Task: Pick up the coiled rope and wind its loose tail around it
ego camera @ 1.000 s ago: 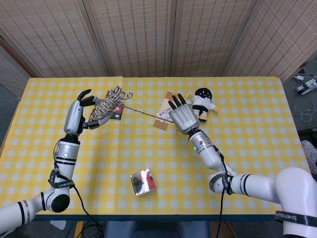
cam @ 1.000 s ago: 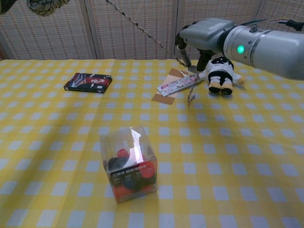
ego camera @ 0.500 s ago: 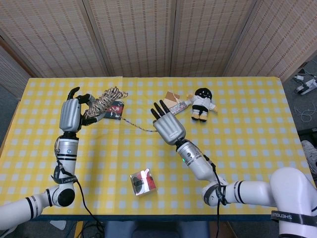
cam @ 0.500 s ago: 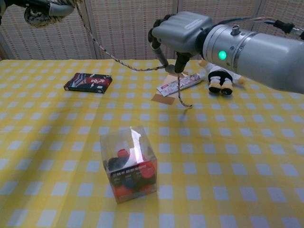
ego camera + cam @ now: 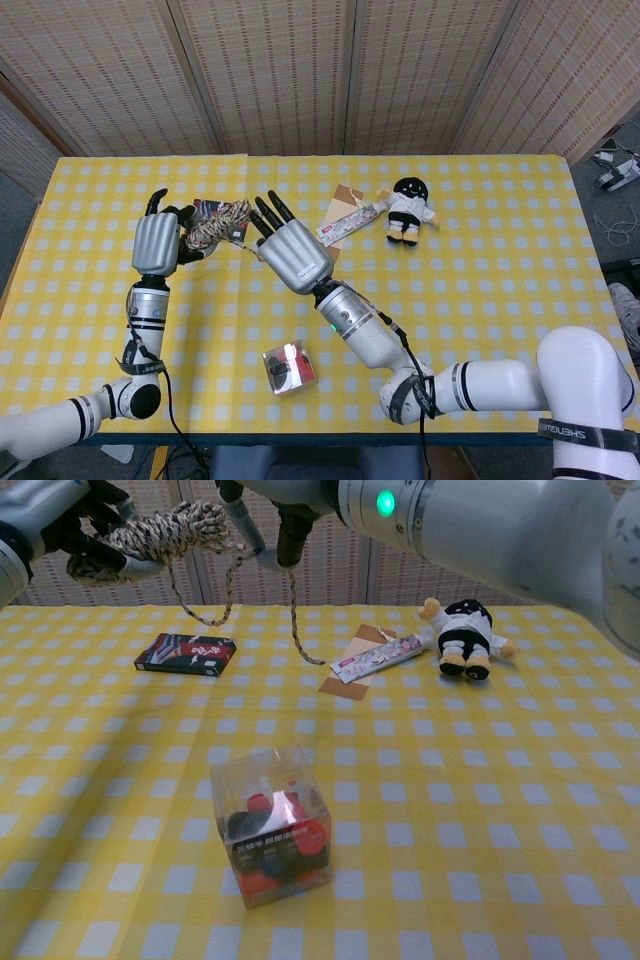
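I am seeing the plastic box sitting nearest me on the bench; the card pack lying behind-left; the plush doll lying behind-right, with the tube just left of it.

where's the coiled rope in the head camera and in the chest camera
Head view: coiled rope left of centre, held up by the left hand.
Chest view: coiled rope at the top left, above the table.
Shared landmark: the plush doll, on the far right side of the cloth in both.
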{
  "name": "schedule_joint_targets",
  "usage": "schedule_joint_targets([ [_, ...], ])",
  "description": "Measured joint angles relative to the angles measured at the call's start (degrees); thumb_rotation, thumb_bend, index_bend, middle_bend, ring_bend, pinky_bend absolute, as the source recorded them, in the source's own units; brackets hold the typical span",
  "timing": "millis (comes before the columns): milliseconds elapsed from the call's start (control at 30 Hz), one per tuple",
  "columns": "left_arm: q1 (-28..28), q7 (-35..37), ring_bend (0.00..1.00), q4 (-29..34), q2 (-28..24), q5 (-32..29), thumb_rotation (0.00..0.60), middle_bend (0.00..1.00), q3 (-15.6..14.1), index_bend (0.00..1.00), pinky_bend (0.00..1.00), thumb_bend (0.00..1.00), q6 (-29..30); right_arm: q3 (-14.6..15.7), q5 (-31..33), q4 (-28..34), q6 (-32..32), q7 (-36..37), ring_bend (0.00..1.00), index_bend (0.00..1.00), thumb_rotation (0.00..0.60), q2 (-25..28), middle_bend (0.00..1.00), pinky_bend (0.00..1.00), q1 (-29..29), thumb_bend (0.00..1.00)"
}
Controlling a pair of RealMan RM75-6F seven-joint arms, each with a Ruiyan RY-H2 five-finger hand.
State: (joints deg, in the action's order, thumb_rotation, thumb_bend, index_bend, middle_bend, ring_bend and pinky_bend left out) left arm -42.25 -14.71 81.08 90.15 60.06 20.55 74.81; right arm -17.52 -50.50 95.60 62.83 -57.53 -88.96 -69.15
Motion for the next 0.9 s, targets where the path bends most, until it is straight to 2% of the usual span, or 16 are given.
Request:
schedule_joint_targets([
  [133,0.1,-1.1,0.51,-0.5,0.7,1.2,0.597,0.74,-1.3,0.76,0.09,0.29,-0.5,-2.1,1.2,0.6,0.6,-0.5,0.00,0.64,0.600,0.0,0.15,0.00,-1.6,0.44],
  [333,0.4,-1.5,0.51,-0.4,1.0,3.4,0.600,0.74,-2.8,0.77,0.09,0.29,-0.9,-3.8,3.0,0.2,1.1,-1.3,0.00,0.64,0.600,-0.1,0.15,0.00,-3.6,0.44],
  [700,1.4,0.4,0.51,1.6,1.1,8.9,0.600,0.74,-5.2,0.77,0.08,0.29,-0.7,-4.5,6.1,-3.8,0.9,-1.3,0.00,0.64,0.600,-1.2,0.15,0.00,-6.1,0.44],
  [900,1.8,3.9,0.51,3.6,0.7,10.9,0.600,0.74,-5.6,0.77,0.08,0.29,-1.2,-4.3,6.8,-6.2,0.9,-1.1,0.00,0.64,0.600,-1.8,0.15,0.00,-7.0,0.44],
])
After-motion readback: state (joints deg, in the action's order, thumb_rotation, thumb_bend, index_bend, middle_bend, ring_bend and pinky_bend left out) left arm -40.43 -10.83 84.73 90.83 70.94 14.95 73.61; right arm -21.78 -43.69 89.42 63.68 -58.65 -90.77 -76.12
